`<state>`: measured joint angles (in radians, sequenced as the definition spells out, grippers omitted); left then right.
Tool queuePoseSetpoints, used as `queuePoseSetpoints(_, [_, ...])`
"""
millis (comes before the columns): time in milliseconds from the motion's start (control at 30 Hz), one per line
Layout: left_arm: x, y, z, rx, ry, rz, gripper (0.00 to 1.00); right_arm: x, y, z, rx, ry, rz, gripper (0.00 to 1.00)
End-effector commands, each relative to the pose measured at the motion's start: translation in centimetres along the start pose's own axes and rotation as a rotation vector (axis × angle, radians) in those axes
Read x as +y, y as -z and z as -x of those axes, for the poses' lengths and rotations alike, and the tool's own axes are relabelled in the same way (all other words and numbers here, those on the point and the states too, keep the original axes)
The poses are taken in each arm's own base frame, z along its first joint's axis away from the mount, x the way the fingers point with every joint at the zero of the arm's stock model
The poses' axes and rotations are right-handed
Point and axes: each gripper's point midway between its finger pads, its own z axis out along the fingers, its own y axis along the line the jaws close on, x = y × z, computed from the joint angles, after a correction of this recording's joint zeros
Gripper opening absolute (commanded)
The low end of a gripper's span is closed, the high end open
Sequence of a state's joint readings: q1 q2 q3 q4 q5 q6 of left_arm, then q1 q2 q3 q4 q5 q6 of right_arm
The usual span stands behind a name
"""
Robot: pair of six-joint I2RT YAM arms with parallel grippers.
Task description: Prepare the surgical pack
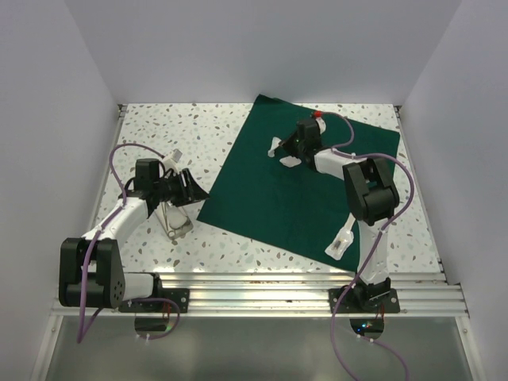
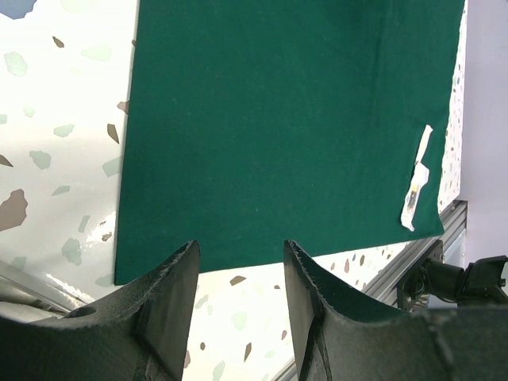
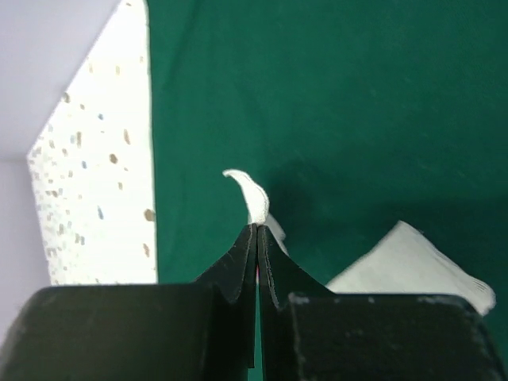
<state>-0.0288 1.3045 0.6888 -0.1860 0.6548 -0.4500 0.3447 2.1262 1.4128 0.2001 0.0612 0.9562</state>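
The dark green drape point(image 1: 302, 178) of the surgical pack lies spread flat on the speckled table. My right gripper point(image 1: 286, 151) hangs over its far middle, shut on a white gauze pad point(image 3: 251, 194) whose edge curls up past the tips of that gripper point(image 3: 256, 228). A second gauze pad point(image 3: 413, 266) rests on the cloth just to the right. My left gripper point(image 2: 240, 254) stands open and empty above bare table beside the drape's point(image 2: 286, 119) left edge. In the top view this gripper point(image 1: 190, 190) is over a small clear tray point(image 1: 178, 222).
A white sealed packet point(image 1: 341, 242) lies on the drape's near corner, also seen as the packet point(image 2: 416, 186) in the left wrist view. A small white camera point(image 1: 173, 161) sits on the left arm. The aluminium rail point(image 1: 254, 290) runs along the near edge; white walls close in three sides.
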Motion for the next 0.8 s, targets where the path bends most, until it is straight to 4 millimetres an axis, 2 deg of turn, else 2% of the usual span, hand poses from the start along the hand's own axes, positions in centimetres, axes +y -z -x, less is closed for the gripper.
queuePoseSetpoints(0, [-0.9,-0.1,0.8,-0.028,-0.054,-0.043,0.5,0.0,1.1,1.3,-0.032,-0.022,0.01,0.0])
queuePoseSetpoints(133, [-1.0,-0.1,0.8,-0.028,-0.053,-0.047,0.5,-1.9,1.7,1.3,-0.028,-0.017,-0.031,0.0])
queuePoseSetpoints(267, [-1.0,-0.1,0.8,-0.029,-0.054,-0.046,0.5,-2.7,2.3,1.5,-0.034,-0.005,-0.048,0.0])
queuePoseSetpoints(533, [-1.0,-0.1,0.7,-0.029,-0.049,-0.047,0.5,-2.6,3.3,2.0,-0.048,0.025,-0.051,0.0])
queuePoseSetpoints(767, [-1.0,-0.1,0.7,-0.027,-0.051,-0.048,0.5,-3.4,3.6,1.8,-0.035,0.029,-0.077,0.0])
